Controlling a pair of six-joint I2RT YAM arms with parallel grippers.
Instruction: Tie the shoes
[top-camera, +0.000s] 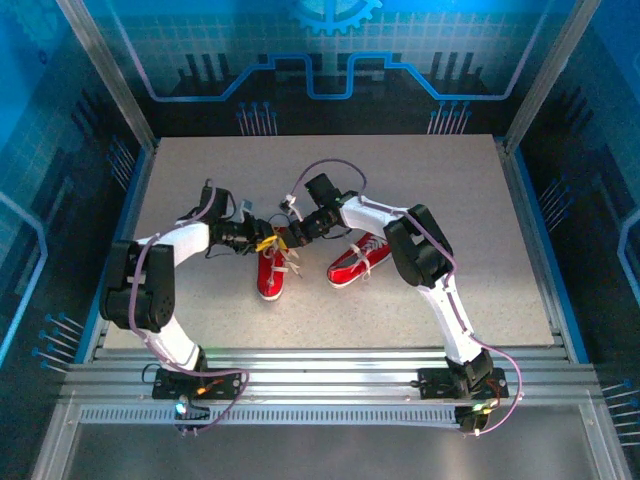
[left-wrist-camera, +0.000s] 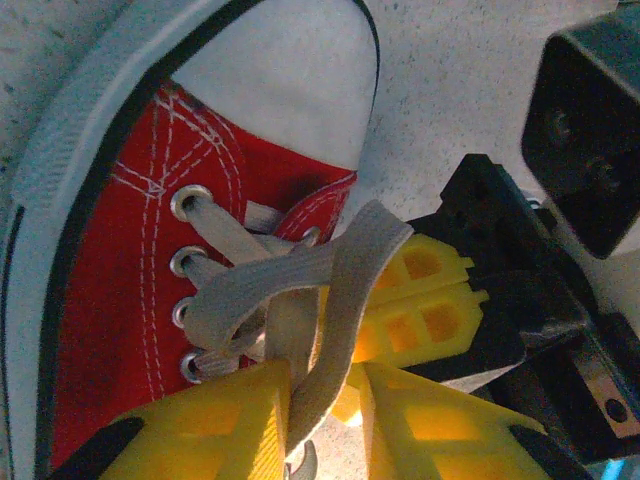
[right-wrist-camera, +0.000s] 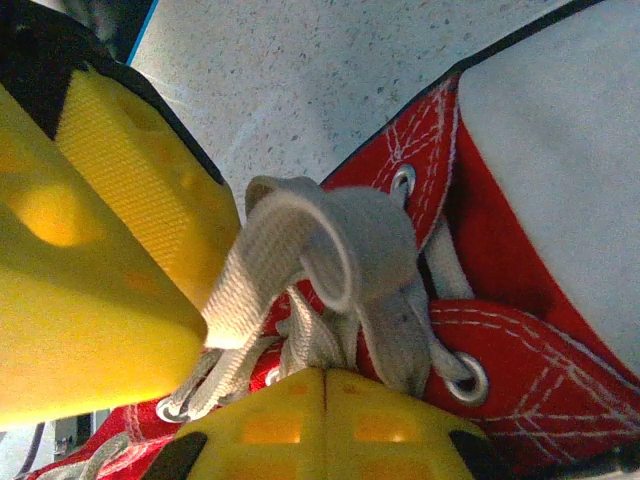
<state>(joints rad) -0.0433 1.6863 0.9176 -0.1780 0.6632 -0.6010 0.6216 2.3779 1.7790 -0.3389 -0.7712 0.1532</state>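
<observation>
Two red shoes with white toe caps lie mid-table: the left one (top-camera: 270, 272) and the right one (top-camera: 358, 262). Both grippers meet over the left shoe (left-wrist-camera: 110, 300) (right-wrist-camera: 540, 380). A strand of its white lace (left-wrist-camera: 270, 275) runs down between the yellow fingers of my left gripper (left-wrist-camera: 325, 385) (top-camera: 262, 241). It lies against one finger, with a narrow gap to the other. My right gripper (right-wrist-camera: 325, 378) (top-camera: 288, 238) (left-wrist-camera: 420, 310) has its fingertips pressed together, with lace strands running into the seam. A lace loop (right-wrist-camera: 300, 230) arches just above it.
The speckled grey table (top-camera: 450, 180) stretches behind and to both sides of the shoes. Blue enclosure walls (top-camera: 590, 230) stand round it. A metal rail (top-camera: 330, 365) with both arm bases runs along the near edge. The right shoe lies just beside the right forearm (top-camera: 375, 215).
</observation>
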